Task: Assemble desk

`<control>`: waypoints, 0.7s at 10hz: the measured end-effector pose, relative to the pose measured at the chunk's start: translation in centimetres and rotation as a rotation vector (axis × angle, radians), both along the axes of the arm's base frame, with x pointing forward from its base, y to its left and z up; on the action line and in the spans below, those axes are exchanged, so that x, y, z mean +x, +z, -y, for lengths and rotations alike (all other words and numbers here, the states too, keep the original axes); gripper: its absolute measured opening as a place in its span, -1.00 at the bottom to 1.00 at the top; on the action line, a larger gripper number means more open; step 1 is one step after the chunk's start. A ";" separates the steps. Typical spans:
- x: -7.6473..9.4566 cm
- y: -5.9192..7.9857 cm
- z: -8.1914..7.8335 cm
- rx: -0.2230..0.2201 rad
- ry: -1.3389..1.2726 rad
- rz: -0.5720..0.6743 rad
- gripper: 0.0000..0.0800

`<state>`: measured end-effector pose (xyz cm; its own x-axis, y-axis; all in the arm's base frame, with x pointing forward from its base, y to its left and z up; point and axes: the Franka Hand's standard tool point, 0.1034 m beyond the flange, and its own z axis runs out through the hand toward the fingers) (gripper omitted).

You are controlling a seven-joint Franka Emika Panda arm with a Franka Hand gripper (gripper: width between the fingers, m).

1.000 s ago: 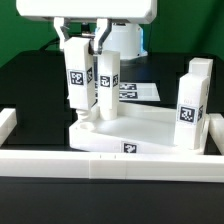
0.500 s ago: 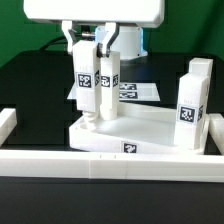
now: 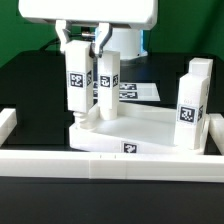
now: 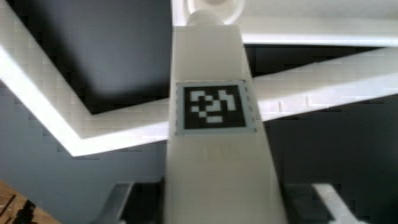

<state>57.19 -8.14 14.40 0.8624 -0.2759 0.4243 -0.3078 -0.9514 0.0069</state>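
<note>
Jaws set narrow around a white leg; gripper (image 3: 88,40) clamps its top end, one finger (image 3: 69,42) showing on the exterior view's left of it. Held leg (image 3: 78,82) hangs upright, tag facing the camera, its lower end at the tabletop's front corner on the exterior view's left; can't tell if it is seated in the socket there or just above it. In the wrist view the same leg (image 4: 215,120) runs straight away from the camera with its tag mid-length, and the dark fingertips (image 4: 125,196) sit either side of it.

Second leg (image 3: 107,82) stands upright just beside the held one, toward the exterior view's right, near the tabletop's back edge. Third leg (image 3: 192,108) stands upright at the tabletop's corner on the exterior view's right, tag forward.

Tabletop (image 3: 150,128) lies flat, raised rim up, its front edge, which carries a tag, against the long white border rail (image 3: 110,160). Marker board (image 3: 140,91) lies flat on the black table (image 3: 30,90) behind the tabletop.
</note>
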 end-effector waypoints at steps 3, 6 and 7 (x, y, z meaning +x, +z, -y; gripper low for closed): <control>-0.3 -0.5 -0.3 -0.006 0.007 -0.003 -0.27; -0.2 -0.7 -0.3 -0.021 0.010 0.010 -0.27; -0.2 -0.8 -0.3 -0.022 0.010 0.009 -0.27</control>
<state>57.01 -7.83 13.64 0.8613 -0.2575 0.4379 -0.2980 -0.9542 0.0250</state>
